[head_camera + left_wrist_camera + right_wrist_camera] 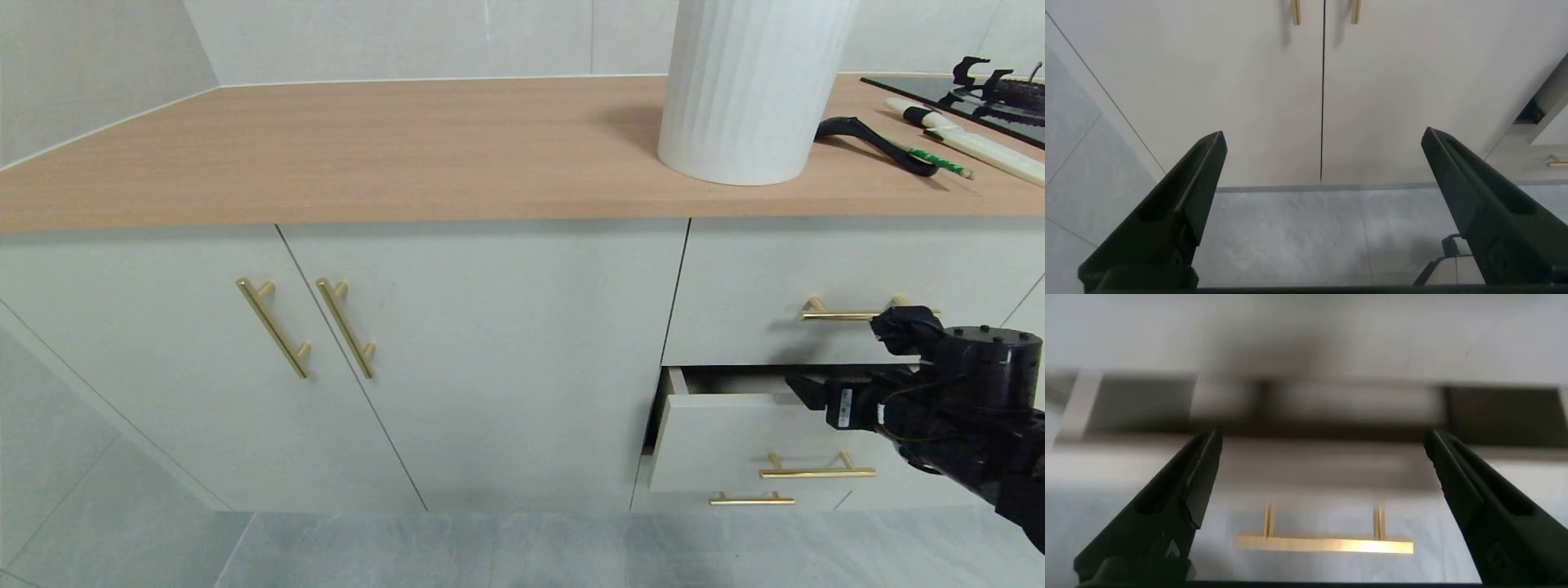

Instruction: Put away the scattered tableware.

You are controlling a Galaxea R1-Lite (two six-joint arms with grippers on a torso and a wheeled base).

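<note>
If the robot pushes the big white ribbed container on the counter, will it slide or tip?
Probably it slides rather than tips: the white container stands on a wide base on the smooth wooden counter. Its ribbed wall may give some grip, but it looks too wide to clamp.

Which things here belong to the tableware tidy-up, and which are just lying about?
Job: black utensil, thin green stick, white black-banded utensil, open drawer, right tool.
Lying about: white ribbed container, hob, cabinet doors.
</note>
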